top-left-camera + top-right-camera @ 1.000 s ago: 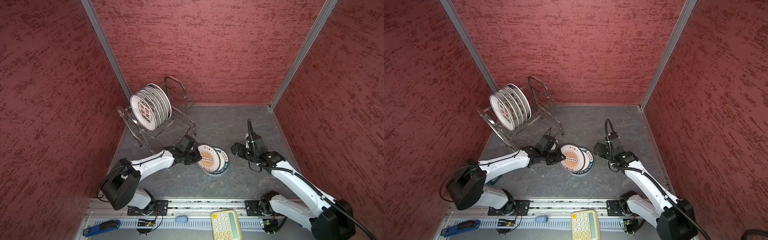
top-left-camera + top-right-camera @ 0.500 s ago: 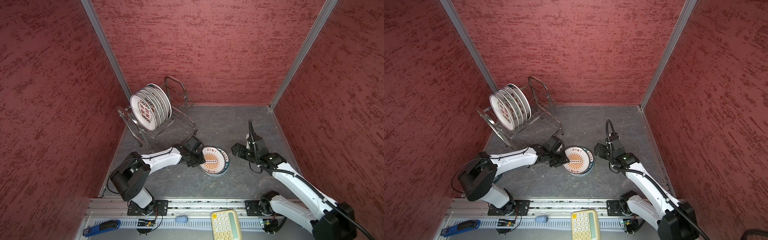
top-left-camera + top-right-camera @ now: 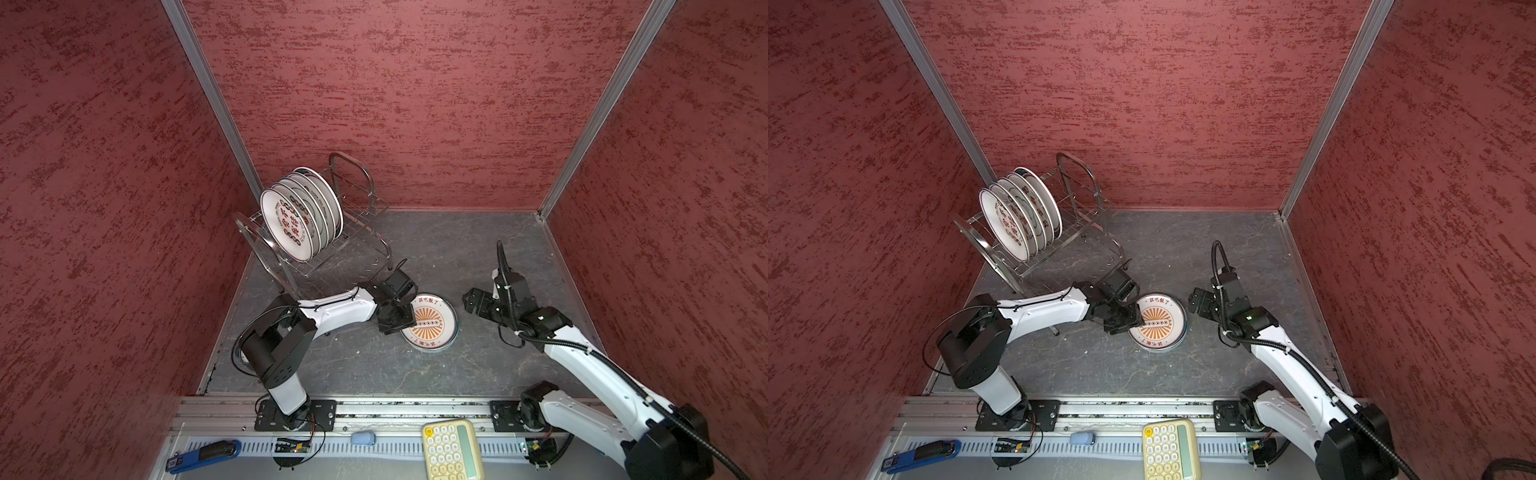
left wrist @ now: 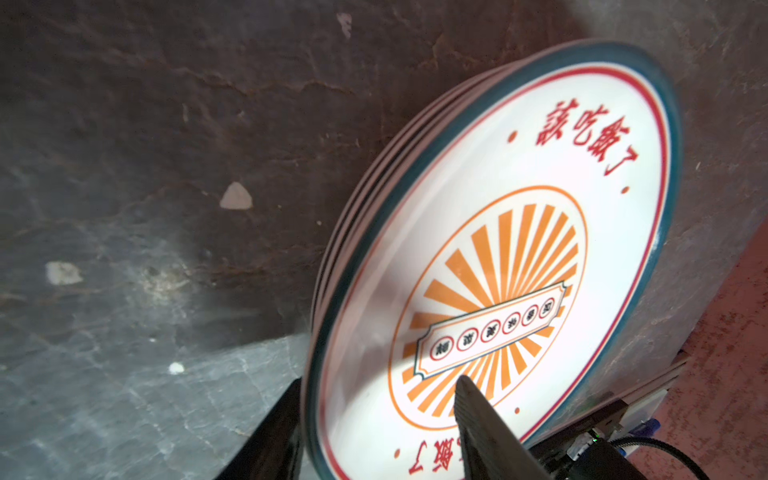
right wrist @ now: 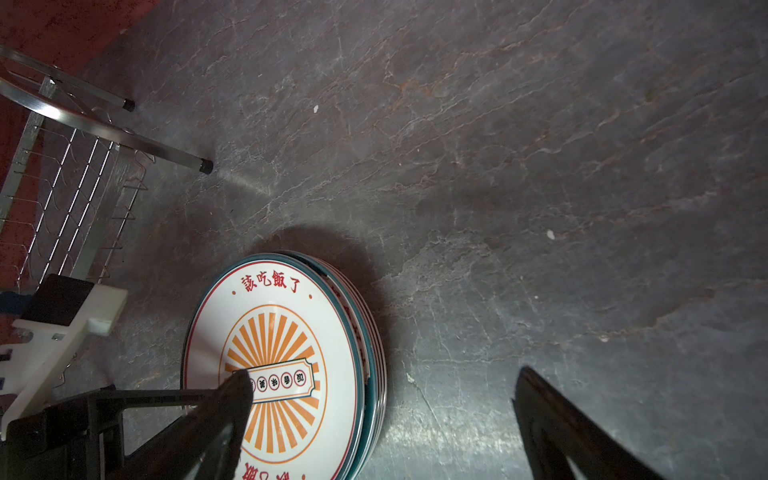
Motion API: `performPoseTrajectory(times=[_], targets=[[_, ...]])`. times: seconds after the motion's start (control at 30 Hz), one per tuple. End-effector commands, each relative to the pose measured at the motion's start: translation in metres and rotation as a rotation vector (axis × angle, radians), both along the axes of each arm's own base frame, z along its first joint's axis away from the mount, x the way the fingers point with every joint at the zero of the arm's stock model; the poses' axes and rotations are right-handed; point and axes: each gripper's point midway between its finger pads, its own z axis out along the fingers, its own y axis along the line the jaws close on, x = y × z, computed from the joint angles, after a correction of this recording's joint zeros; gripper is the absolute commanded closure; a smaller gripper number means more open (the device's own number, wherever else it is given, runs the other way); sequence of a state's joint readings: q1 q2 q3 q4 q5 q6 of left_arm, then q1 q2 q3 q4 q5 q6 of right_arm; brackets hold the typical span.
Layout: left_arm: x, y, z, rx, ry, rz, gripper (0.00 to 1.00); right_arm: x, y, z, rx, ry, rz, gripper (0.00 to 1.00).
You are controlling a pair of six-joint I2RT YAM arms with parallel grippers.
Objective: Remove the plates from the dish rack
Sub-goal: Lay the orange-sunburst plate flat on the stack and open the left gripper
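Step, I judge: letting top plate [image 4: 498, 249] go onto stack [image 4: 361, 208], tabletop [image 3: 457, 249] middle. My left jaws parted astride rim, gripping nothing; right jaws wide, empty, nearby. More plates [image 3: 291, 224] upright in rack [image 3: 360, 174], far-left corner. Next: I withdraw left, fetch another.

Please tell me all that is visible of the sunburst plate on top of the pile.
The sunburst plate is round, glossy white, seemingly ceramic, with a teal rim, a red ring, red Chinese characters on two opposite sides and a banner across orange rays. It lies flat, face up, atop a pile of plates on the grey table. The left gripper straddles its edge.
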State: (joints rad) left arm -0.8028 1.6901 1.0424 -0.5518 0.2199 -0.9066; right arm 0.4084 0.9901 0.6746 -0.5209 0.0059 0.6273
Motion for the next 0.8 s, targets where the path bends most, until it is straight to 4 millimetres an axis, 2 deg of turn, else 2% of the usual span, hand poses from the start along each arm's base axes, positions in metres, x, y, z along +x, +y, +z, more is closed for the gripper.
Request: performPoseTrajectory(times=[0.0, 0.2, 0.77], targets=[[0.001, 0.006, -0.001, 0.062, -0.004, -0.001, 0.38, 0.005, -0.004, 0.002, -0.016, -0.031, -0.014, 0.01], [0.002, 0.002, 0.001, 0.071, -0.02, -0.022, 0.31, 0.005, -0.003, 0.0, -0.012, -0.028, -0.009, 0.01], [0.002, -0.011, 0.004, 0.125, -0.025, -0.078, 0.26, 0.0, -0.008, 0.0, -0.022, -0.038, -0.018, 0.01]])
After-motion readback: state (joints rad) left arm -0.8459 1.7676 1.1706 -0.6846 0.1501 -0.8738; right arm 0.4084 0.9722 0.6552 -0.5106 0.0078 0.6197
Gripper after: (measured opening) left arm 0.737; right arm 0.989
